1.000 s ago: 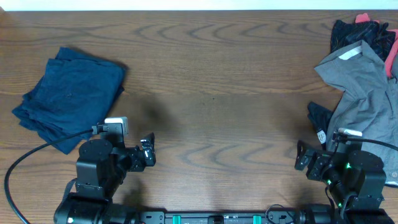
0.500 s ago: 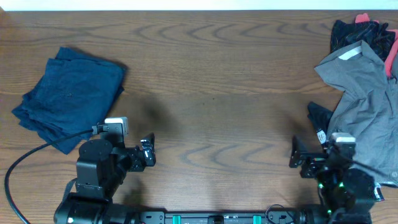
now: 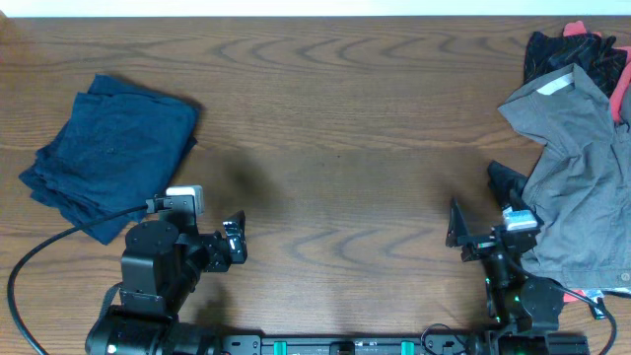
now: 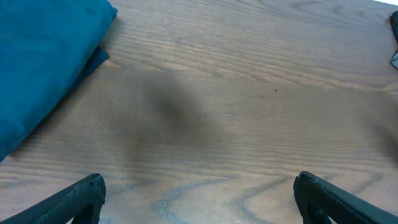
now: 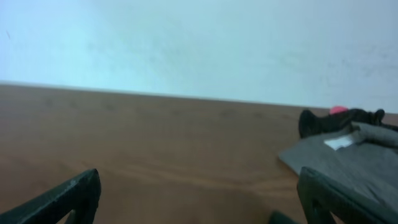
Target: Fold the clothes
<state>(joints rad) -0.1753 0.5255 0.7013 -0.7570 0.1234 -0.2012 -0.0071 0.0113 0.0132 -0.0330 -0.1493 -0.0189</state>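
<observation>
no readable text, white tag on grey shirt (image 3: 567, 148) collar too small to read

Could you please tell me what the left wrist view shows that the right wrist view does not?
Only the left wrist view shows the folded navy garment, plus an unidentifiable dark sliver at its right edge. Only the right wrist view plainly shows the grey shirt, black garment, coral-red scrap and pale wall. Both show the wooden table and an open, empty gripper: the left gripper and the right gripper.
</observation>
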